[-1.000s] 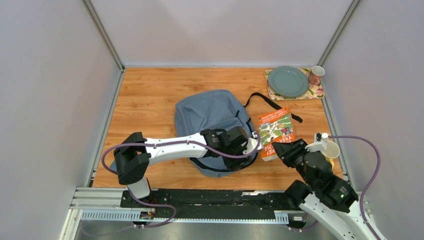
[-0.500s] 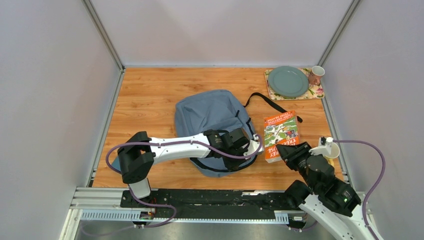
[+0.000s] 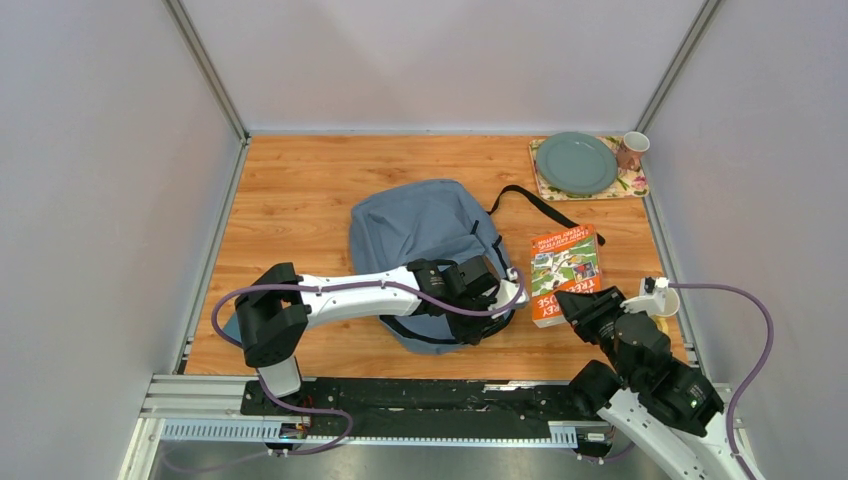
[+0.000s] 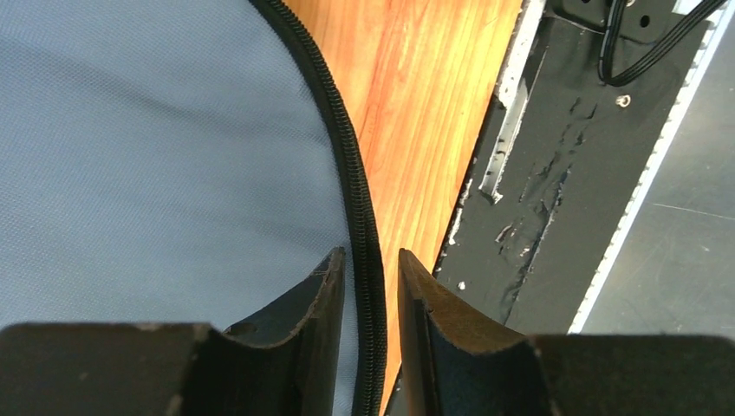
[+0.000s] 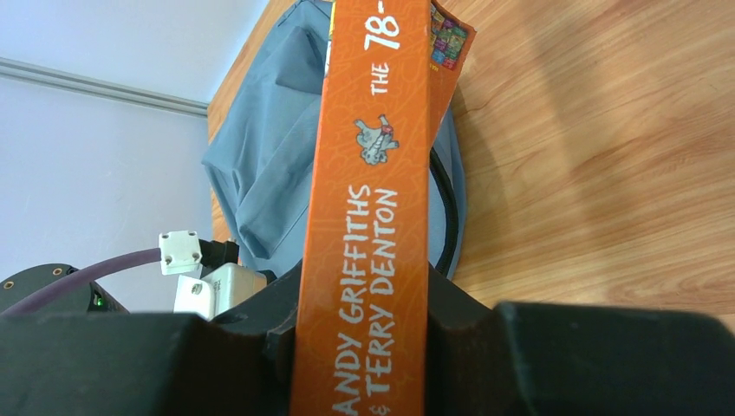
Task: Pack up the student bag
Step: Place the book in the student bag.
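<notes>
The student bag (image 3: 415,225) lies flat in the middle of the wooden table, grey-blue with a dark zip (image 4: 348,165) along its edge. My left gripper (image 3: 503,301) hangs over the bag's near right corner. In the left wrist view its jaws (image 4: 371,257) are open a narrow way and straddle the zip, with wood showing between the zip and the right finger. My right gripper (image 3: 577,306) is shut on the spine of an orange book (image 3: 563,262) just right of the bag. In the right wrist view the spine (image 5: 374,165) runs up between the fingers (image 5: 364,293).
A green plate (image 3: 576,163) on a floral mat (image 3: 633,186) and a mug (image 3: 632,150) stand at the back right. A black strap (image 3: 540,205) trails from the bag toward the book. A white cup (image 3: 663,299) sits beside my right arm. A metal rail (image 4: 555,173) borders the near edge.
The right gripper has carried the book a little to the right and nearer. The left gripper has settled slightly nearer along the bag's edge.
</notes>
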